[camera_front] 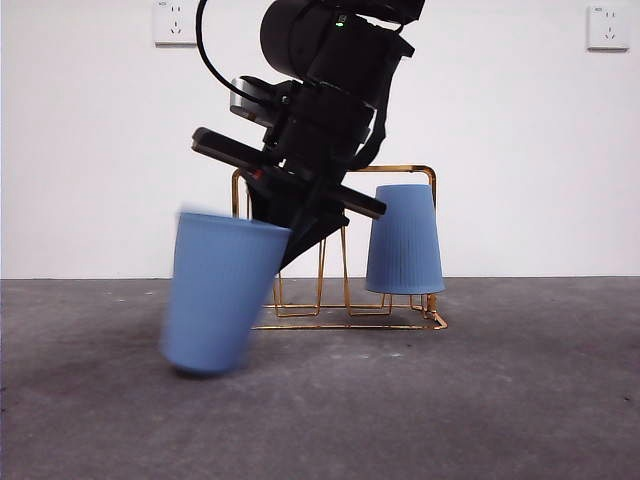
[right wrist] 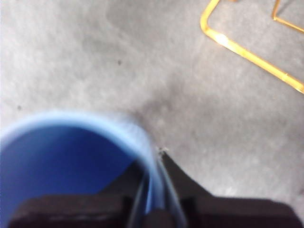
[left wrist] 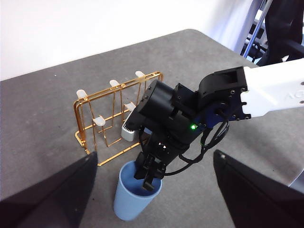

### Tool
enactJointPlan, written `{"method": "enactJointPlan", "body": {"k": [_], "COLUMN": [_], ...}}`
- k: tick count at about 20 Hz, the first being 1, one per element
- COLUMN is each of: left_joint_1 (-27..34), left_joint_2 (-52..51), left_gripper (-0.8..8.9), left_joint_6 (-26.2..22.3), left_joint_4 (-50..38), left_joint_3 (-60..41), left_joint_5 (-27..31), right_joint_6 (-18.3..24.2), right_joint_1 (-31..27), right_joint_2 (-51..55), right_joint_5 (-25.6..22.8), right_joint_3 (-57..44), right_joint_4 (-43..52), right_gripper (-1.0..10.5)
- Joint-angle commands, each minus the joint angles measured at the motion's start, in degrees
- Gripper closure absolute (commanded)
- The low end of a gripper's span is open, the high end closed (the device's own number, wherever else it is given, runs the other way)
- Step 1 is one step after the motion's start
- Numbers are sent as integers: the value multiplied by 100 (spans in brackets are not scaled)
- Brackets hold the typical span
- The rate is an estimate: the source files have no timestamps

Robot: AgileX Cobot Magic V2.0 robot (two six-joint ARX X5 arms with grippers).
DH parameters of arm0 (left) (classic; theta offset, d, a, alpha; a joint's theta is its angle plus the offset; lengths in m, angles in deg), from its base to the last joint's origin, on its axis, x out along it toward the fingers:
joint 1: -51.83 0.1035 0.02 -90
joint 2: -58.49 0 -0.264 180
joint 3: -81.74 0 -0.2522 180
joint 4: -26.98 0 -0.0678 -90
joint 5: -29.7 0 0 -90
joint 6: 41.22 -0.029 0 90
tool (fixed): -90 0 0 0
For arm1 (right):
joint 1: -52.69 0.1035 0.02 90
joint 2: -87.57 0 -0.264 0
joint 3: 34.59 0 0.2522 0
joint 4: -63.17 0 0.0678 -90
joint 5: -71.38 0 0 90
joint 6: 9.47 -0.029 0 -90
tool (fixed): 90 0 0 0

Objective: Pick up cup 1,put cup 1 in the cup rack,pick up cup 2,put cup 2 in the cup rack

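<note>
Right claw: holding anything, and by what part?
Yes. The right claw pinches the blue cup by its rim wall, one jaw inside, one outside. The cup is tilted.

Held cup motion-blurred; cup rack partly hidden behind arm.

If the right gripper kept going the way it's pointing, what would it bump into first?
Probably the grey table. The right gripper already pinches the wall of the blue cup, pointing down at the tabletop just beside the cup rack; depth is unclear.
</note>
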State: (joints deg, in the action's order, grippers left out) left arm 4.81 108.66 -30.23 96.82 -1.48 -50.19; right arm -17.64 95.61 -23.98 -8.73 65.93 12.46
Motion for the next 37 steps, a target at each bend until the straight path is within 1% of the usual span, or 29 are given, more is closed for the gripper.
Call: {"method": "enactJointPlan", "body": {"k": [1,3,4,6,10,12,13,15,18,21,23,26,29,31,34,37], "left_joint_1": [7,7,7,9,11,11,11,11,11,11,11,11,4,-22,-118,-181], "left_joint_2": [7,7,7,7,136,293,393,645,951,1320,1600,1982,2426,2671,2983,3224], "left_gripper": [406,406,406,406,404,403,397,395,394,323,306,305,305,305,305,305], "left_joint_6": [-7,-4,0,94,232,334,428,706,1147,1676,2103,2688,3488,3899,4251,4483], "left_joint_4": [-199,-474,-686,-1283,-2474,-2916,-3206,-3939,-4771,-5676,-6349,-7285,-8461,-9090,-9777,-10242], "left_joint_3": [-44,-44,-44,-44,-44,-44,-44,-44,-44,-44,-44,-44,-44,-44,-44,-44], "left_joint_5": [-9,-11,-55,-415,-1134,-1591,-1912,-2660,-3403,-4041,-4356,-4629,-4975,-5025,-5010,-4966], "right_joint_6": [96,190,229,343,785,1071,1191,1421,1738,1961,2052,2074,2199,2308,2319,2321], "right_joint_1": [24,24,20,15,13,13,15,15,20,20,20,20,20,20,20,20], "right_joint_2": [372,942,1318,2208,4140,5005,5375,5984,6424,6784,6946,7055,7053,7014,6926,6780], "right_joint_5": [-17,-133,-273,-597,-1379,-1740,-1825,-1827,-1797,-1523,-1217,-861,-813,-765,-538,-538], "right_joint_3": [-22,-22,-22,-22,-22,-22,-22,-22,-22,-22,-22,-22,-22,-22,-24,-24], "right_joint_4": [-46,-85,-92,-61,105,162,227,448,741,1021,1193,1355,1462,1519,1639,1755], "right_gripper": [963,963,963,963,963,962,962,963,962,962,962,963,963,963,963,963]}}
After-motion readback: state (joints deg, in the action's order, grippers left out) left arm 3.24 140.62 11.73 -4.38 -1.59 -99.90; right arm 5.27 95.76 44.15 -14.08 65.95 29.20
